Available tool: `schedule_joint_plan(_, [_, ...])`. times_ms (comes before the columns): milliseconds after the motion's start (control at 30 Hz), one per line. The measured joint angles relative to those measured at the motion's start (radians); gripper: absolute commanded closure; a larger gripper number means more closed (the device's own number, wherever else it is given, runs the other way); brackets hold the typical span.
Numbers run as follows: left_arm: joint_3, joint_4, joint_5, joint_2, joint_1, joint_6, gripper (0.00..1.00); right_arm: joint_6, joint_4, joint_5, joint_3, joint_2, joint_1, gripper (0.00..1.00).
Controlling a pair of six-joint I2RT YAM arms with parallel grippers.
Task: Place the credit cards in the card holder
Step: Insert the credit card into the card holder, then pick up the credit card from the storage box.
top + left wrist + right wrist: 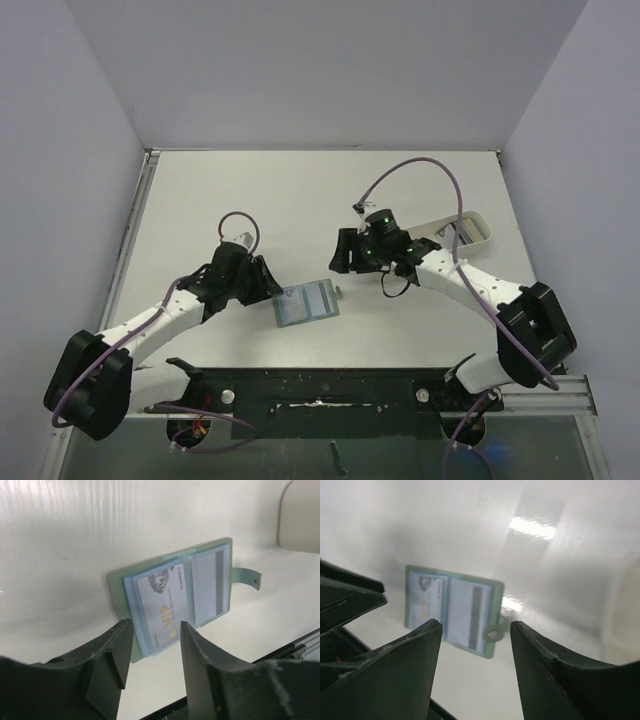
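Note:
The card holder [307, 302] lies open and flat on the table between the two arms, green outside [117, 592] with pale blue sleeves. A pale credit card with gold lettering [162, 609] sits in its left sleeve. A second card with a dark stripe [209, 586] sits in the right sleeve. The holder's strap with a snap [493, 632] sticks out to the right. My left gripper [155, 630] hovers open just off the holder's left edge [272, 286], nothing between its fingers. My right gripper [476, 627] is open and empty above the holder's upper right [343, 262].
A long white tray [466, 230] lies at the back right behind the right arm, and its corner [302, 515] shows in the left wrist view. The black rail of the arm mount [330, 385] runs along the near edge. Grey walls close in the table.

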Motion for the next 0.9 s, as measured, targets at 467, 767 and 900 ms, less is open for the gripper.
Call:
schedule_joint_plan(467, [0.172,-0.109,-0.013,-0.095,0.005,0.140,0.22,-0.218,-0.354,0.330,0.148,-0.103,-0.333,0.42])
schedule_joint_plan(767, [0.183,-0.150,-0.013,-0.130,0.013,0.234,0.21,-0.375,-0.432,0.520,0.190,-0.056,-0.536,0.40])
schedule_joint_plan(900, [0.183,-0.172,-0.009,-0.132,0.016,0.259,0.21,-0.442,-0.429,0.552,0.227,0.016,-0.591,0.34])
